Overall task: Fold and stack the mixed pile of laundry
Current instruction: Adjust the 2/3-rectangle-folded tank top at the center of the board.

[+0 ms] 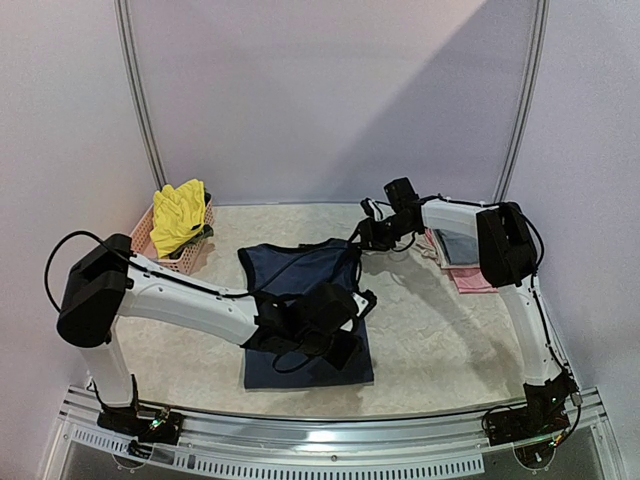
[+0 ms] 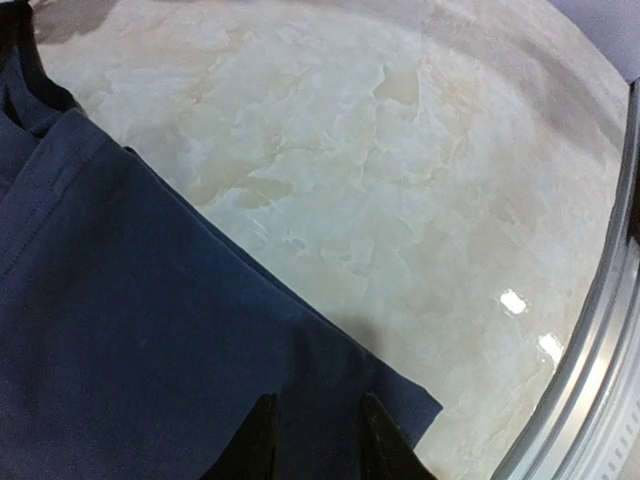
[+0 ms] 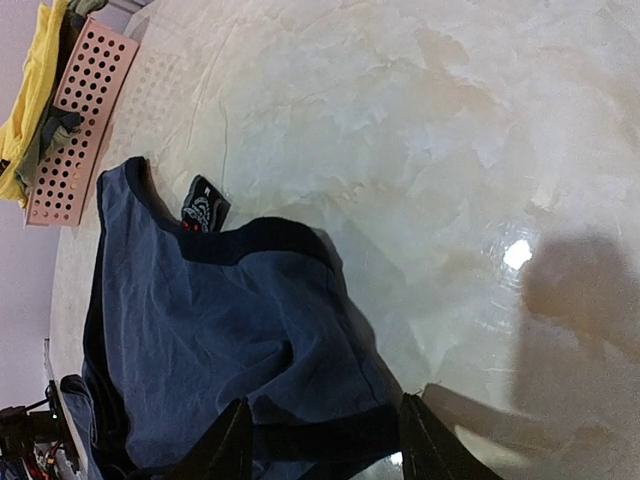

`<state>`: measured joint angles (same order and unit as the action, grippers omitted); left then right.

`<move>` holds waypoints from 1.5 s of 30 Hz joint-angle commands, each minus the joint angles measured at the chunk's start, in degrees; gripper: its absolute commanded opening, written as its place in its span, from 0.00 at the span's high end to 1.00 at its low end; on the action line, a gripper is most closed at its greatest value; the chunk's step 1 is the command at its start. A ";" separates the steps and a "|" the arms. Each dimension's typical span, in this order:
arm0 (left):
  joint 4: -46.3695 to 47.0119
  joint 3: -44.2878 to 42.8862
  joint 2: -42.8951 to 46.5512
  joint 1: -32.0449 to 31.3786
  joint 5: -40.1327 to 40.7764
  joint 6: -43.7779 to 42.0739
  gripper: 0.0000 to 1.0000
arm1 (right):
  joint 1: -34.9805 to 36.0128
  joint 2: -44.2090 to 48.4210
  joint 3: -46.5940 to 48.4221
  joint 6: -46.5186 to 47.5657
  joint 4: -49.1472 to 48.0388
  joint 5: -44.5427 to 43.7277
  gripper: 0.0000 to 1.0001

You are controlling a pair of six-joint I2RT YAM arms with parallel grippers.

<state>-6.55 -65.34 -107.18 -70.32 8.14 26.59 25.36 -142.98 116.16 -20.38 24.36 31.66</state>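
A navy blue top (image 1: 300, 285) lies spread flat on the middle of the table. My left gripper (image 1: 340, 338) hovers over its near right corner. In the left wrist view its fingers (image 2: 262, 440) stand a little apart, with the navy cloth (image 2: 150, 330) between them. My right gripper (image 1: 366, 236) is at the top's far right shoulder. In the right wrist view the jaws (image 3: 320, 440) stand wide, and the dark hem of the top (image 3: 200, 330) runs between them, slightly raised and rumpled. A bright yellow garment (image 1: 180, 215) hangs out of the pink basket.
The pink lattice basket (image 1: 185, 262) stands at the back left, also visible in the right wrist view (image 3: 85, 110). A folded stack of pink, white and grey pieces (image 1: 462, 270) lies at the right. A metal rail (image 2: 600, 330) edges the table's near side.
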 commanded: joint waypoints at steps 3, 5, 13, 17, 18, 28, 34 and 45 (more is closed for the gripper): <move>4.82 2.44 -1.86 0.45 -0.76 0.62 0.72 | -0.41 -4.29 3.36 -0.07 2.24 1.73 0.56; 4.55 2.58 -2.19 0.44 0.46 0.57 0.72 | -0.40 -4.48 3.45 -0.42 1.83 2.23 0.62; 4.07 3.24 -3.10 0.37 2.18 1.31 0.74 | -0.41 -4.66 3.38 -0.68 1.24 3.30 0.67; 4.27 3.83 -3.68 0.28 2.80 1.99 0.74 | -0.43 -4.85 3.41 -0.97 0.98 3.83 0.80; 4.33 4.01 -3.80 0.28 3.05 2.09 0.75 | -0.45 -4.85 3.43 -0.99 0.87 3.96 0.83; 5.58 4.95 -5.93 -0.18 2.57 3.27 0.77 | 0.11 -2.68 3.43 -2.59 0.97 5.09 1.00; 8.06 5.61 -6.09 -0.84 2.39 3.12 0.78 | 1.83 0.00 3.67 -7.49 0.53 2.87 1.00; 9.72 7.17 -6.55 -1.65 1.44 3.90 0.78 | 3.85 -0.87 8.31 -21.76 -8.53 5.04 1.00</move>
<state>2.24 -59.81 -111.81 -70.89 10.72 29.85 28.56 -145.64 120.11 -36.05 19.97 36.05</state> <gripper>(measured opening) 0.216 0.032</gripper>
